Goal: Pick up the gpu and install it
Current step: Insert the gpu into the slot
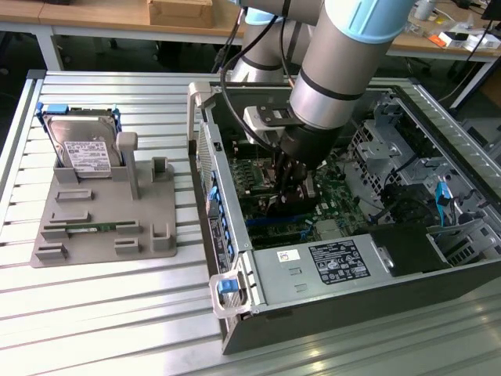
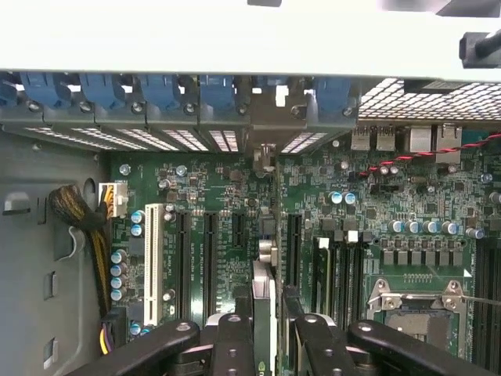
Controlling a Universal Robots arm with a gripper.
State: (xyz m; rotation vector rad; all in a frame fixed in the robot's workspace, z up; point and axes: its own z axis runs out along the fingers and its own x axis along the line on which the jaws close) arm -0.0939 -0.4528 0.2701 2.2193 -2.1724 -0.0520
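Observation:
The gpu (image 2: 264, 286) appears edge-on as a thin card standing upright over the green motherboard (image 2: 211, 196). Its silver end bracket (image 2: 266, 153) reaches the rear slot openings of the case. My gripper (image 2: 264, 327) is shut on the card, one black finger (image 2: 233, 333) on each face of it. In the exterior view my gripper (image 1: 293, 178) is deep inside the open computer case (image 1: 235, 313), pointing down at the motherboard (image 1: 329, 196). The dark card (image 1: 275, 205) hangs just below the fingers. Whether its edge sits in a slot, I cannot tell.
A grey fixture (image 1: 102, 227) on the slatted table holds a silver hard drive (image 1: 84, 145) and a narrow memory stick (image 1: 92, 227). Inside the case are a power supply (image 1: 333, 265), a drive cage (image 1: 376, 153), blue slot clips (image 2: 160, 88), a cable bundle (image 2: 86, 223) and the CPU socket (image 2: 415, 301).

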